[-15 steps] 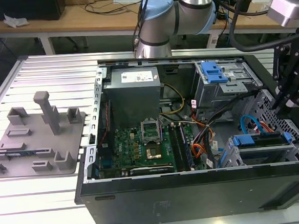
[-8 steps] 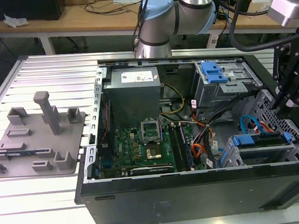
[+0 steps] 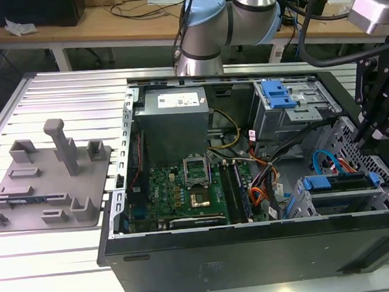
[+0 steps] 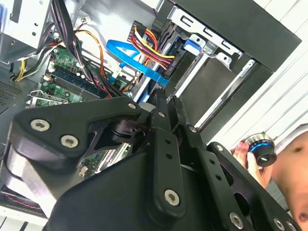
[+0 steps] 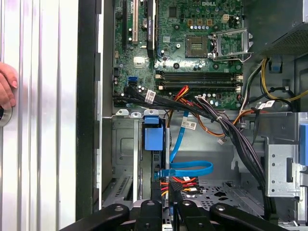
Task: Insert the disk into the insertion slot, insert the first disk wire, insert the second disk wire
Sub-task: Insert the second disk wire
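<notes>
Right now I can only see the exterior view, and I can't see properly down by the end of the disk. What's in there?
Observer: In the first wrist view, a bunch of red, yellow and black wires ends right beside the end of the blue cable, close to the disk.
Operator: Is anybody near the computer?
Observer: Yes. A hand rests on the table, outside the black wall of the case.
Operator: Is somebody holding something?
Observer: In the second wrist view, fingers sit against a round knob with a blue ring.
</notes>
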Tool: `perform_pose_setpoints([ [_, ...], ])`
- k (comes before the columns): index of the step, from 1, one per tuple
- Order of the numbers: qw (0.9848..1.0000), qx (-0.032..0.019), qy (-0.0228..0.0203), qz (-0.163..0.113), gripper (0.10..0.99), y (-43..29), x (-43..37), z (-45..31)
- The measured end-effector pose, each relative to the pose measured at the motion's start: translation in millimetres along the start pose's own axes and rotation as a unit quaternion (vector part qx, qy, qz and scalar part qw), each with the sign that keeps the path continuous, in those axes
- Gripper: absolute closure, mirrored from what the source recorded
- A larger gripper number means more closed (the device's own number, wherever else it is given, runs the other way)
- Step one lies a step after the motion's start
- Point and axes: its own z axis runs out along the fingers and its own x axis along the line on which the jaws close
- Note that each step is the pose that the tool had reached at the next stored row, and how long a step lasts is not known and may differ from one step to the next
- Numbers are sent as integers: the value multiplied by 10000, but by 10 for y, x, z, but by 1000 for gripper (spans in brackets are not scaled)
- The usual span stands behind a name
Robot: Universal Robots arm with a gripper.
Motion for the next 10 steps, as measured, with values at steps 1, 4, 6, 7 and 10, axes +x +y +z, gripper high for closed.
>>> perform_pose_setpoints([
  [1, 10000, 0, 0, 0, 878, 0, 0, 0],
  [4, 10000, 0, 0, 0, 878, 0, 0, -1],
  [6, 10000, 0, 0, 0, 878, 0, 0, -2],
  [7, 10000, 0, 0, 0, 878, 0, 0, -2],
  [10, 10000, 0, 0, 0, 878, 0, 0, -3],
])
